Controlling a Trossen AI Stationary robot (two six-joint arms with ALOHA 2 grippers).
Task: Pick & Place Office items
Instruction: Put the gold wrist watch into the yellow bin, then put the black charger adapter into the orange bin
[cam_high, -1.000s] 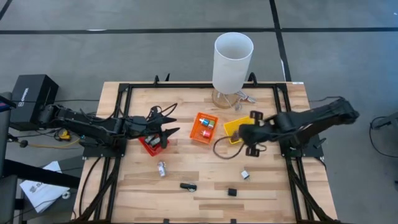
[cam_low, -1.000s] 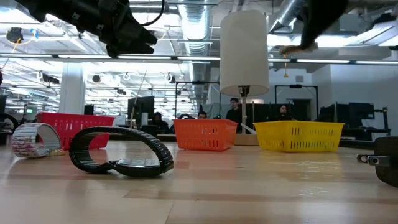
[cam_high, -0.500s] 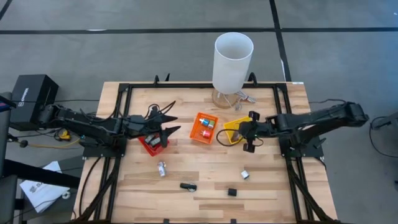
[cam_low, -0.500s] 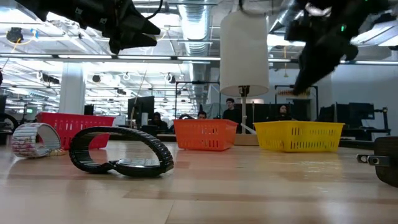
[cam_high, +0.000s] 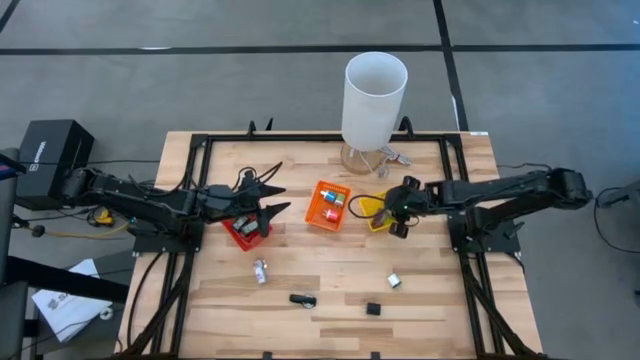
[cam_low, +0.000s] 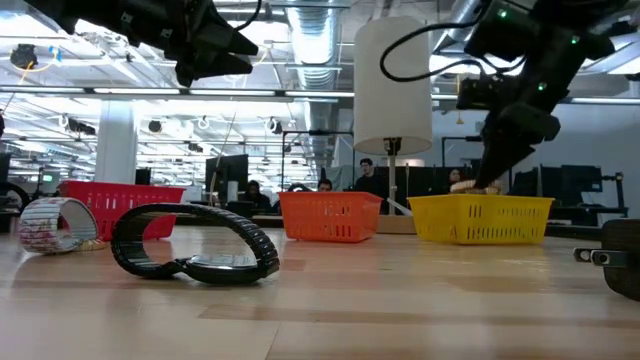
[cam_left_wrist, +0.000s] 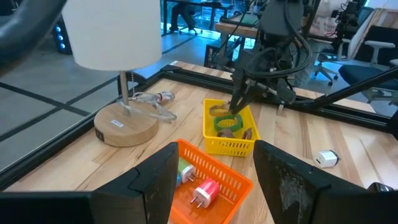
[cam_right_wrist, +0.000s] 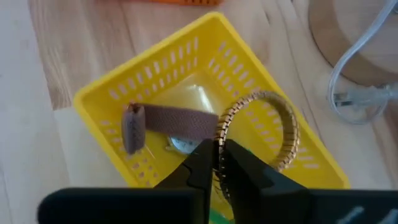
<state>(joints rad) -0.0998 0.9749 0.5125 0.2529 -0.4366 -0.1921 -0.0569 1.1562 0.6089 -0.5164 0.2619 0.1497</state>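
We see a wooden table (cam_high: 330, 275) carrying red (cam_high: 238, 232), orange (cam_high: 328, 205) and yellow (cam_high: 375, 210) bins, a lamp (cam_high: 374, 100), a black band (cam_low: 195, 243), a patterned band (cam_low: 55, 222), and small pieces (cam_high: 373, 309) near its front edge.

The right gripper (cam_high: 393, 213) hangs over the yellow plastic bin (cam_right_wrist: 112, 93), a gold stretch band (cam_right_wrist: 283, 127) between its fingers; a brown strap (cam_right_wrist: 168, 121) lies in the bin beside it.

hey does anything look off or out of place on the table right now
Nothing looks spilled or broken. Loose items lie scattered on the front of the table, unsorted, and the right tool pinches a gold band over the yellow bin.
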